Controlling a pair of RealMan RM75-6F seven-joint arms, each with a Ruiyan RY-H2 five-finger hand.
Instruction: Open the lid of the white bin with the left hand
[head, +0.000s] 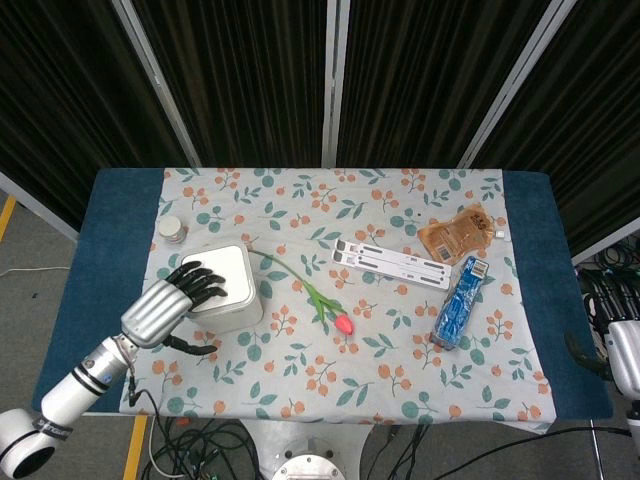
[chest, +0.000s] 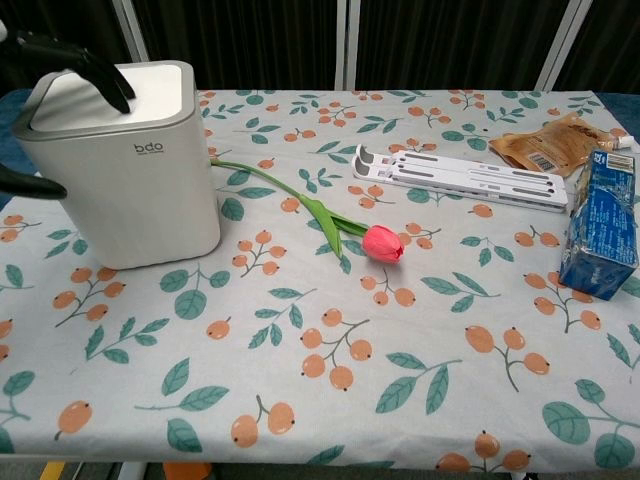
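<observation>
Overhead, left robot hand (head: 165, 303) rests its spread fingertips (head: 205, 283) on the white bin (head: 228, 292) lid (head: 224, 272), grasping nothing. Chest view shows only dark fingers (chest: 95, 68) on the lid and the thumb (chest: 30, 183) beside the bin wall. Right robot hand (head: 622, 355) at frame edge; state cannot be told.

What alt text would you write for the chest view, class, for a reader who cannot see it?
The robot's left hand rests its dark fingers on the lid of a white bin at the left of a floral tablecloth; a pink tulip lies beside it.
</observation>
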